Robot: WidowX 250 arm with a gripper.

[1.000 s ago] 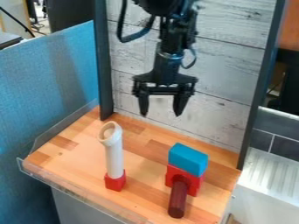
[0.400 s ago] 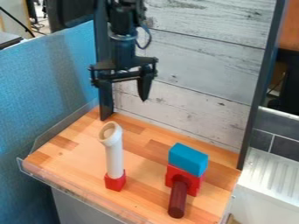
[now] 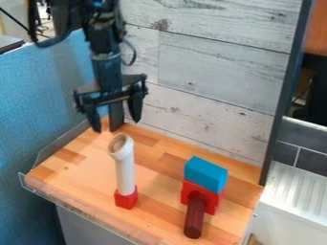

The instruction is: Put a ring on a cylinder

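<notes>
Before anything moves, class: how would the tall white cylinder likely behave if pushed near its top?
The white cylinder looks stiff, since it stands straight. Tall above a small red base, it would probably tip rather than slide. The base's flat sides might hinder rolling afterwards.

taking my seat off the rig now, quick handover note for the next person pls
Gripper: open and empty, in the air near the white cylinder.
Things: white cylinder upright on a small red block; pale ring tilted at its top.
Done: ring is up there; whether it's threaded on, I can't tell.
Left: probably just checking its fit.
</notes>
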